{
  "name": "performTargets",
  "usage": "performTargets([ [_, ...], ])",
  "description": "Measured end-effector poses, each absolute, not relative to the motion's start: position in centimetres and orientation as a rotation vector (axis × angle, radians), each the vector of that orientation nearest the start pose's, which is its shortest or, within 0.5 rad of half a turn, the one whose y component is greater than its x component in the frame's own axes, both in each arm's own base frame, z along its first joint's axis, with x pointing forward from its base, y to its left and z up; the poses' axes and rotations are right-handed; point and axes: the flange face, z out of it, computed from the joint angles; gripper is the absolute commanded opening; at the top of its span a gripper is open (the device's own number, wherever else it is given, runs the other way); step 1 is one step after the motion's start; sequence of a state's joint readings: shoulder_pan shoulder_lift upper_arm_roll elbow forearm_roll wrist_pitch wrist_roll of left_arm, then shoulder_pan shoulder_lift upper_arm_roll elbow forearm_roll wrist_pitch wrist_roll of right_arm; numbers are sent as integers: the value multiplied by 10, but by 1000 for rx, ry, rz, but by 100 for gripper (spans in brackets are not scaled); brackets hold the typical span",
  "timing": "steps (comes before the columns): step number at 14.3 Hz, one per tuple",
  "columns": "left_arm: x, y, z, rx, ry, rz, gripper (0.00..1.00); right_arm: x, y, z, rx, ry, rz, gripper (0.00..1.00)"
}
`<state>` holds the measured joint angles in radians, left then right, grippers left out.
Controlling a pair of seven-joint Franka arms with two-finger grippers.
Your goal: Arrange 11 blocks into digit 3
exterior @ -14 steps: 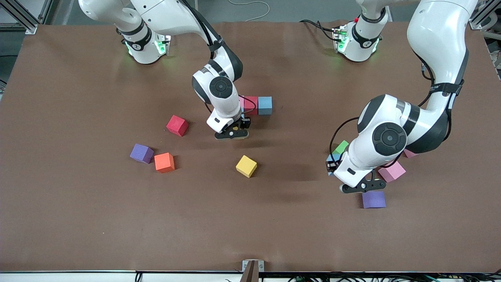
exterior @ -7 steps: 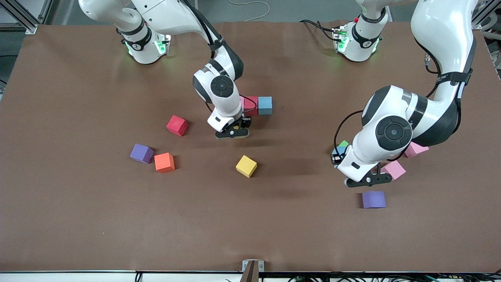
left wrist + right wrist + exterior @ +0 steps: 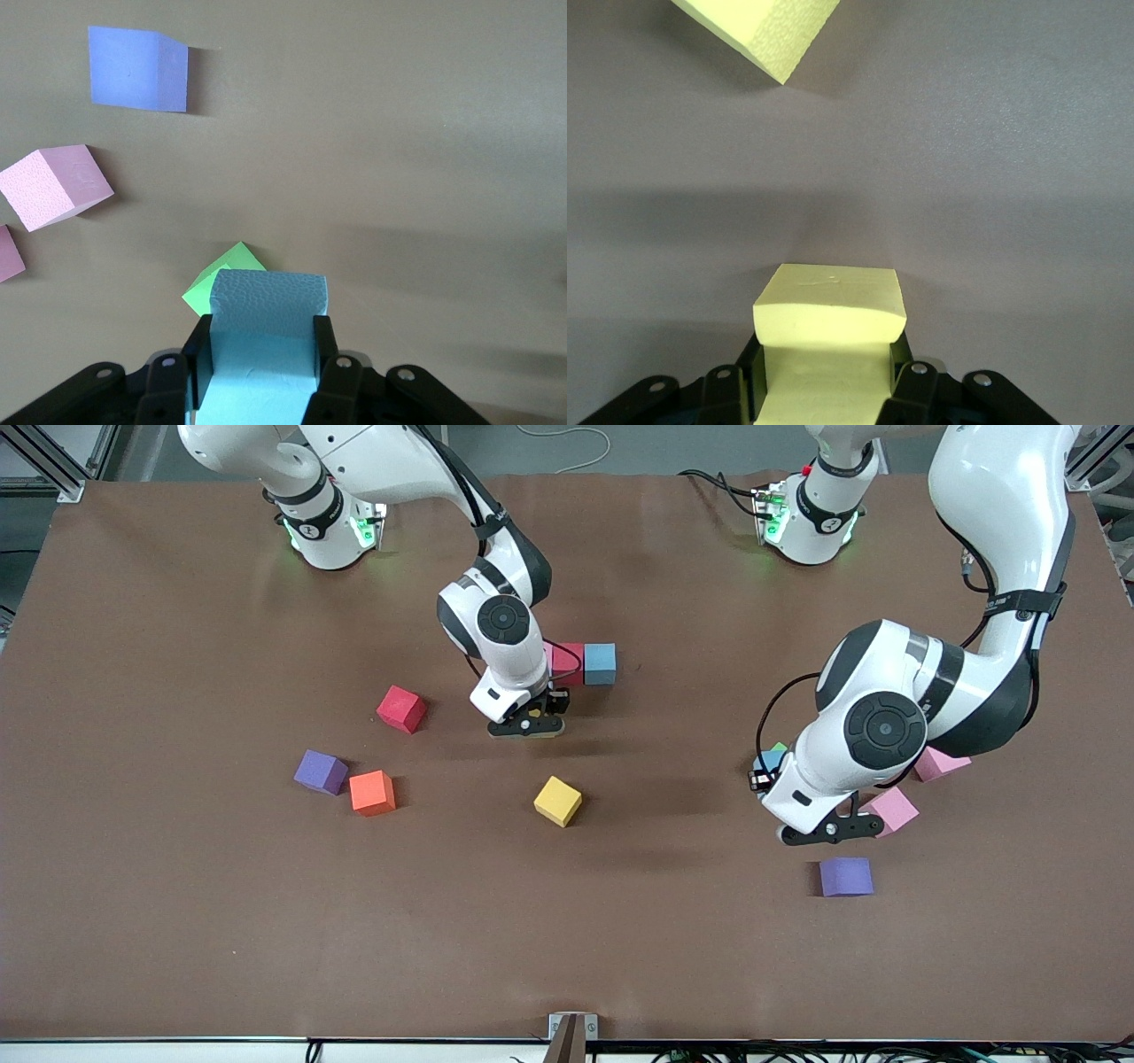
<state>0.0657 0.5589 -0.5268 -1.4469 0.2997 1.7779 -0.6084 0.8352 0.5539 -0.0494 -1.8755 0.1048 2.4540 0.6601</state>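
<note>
Toward the right arm's end, a purple block, an orange block and a red block lie loose, with a yellow one nearer mid-table. The right gripper, clamped on a yellow block, hangs beside the digit 3's start (pink, red and blue cubes touching in a row). The left gripper grips a light-blue block above a green one; most of the figure looks unbuilt.
</note>
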Motion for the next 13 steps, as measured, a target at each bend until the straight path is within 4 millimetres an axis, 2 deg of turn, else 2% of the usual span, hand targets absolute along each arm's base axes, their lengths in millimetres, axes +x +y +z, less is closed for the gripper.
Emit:
performTargets([
  [5, 646, -219, 383, -3035, -238, 185, 24, 451, 455, 217, -3092, -85, 12, 4],
  [9, 645, -222, 384, -3024, -324, 181, 24, 450, 455, 217, -3091, -85, 11, 17],
  [10, 645, -222, 384, -3025, -323, 181, 24, 450, 455, 217, -3091, -85, 11, 25],
  [11, 645, -223, 384, -3025, -324, 180, 24, 451, 455, 217, -3091, -85, 11, 70],
  [12, 645, -223, 384, -3024, -326, 180, 24, 451, 455, 217, -3091, -85, 10, 100],
  [13, 645, -223, 384, -3024, -328, 180, 24, 451, 455, 217, -3091, -84, 10, 100],
])
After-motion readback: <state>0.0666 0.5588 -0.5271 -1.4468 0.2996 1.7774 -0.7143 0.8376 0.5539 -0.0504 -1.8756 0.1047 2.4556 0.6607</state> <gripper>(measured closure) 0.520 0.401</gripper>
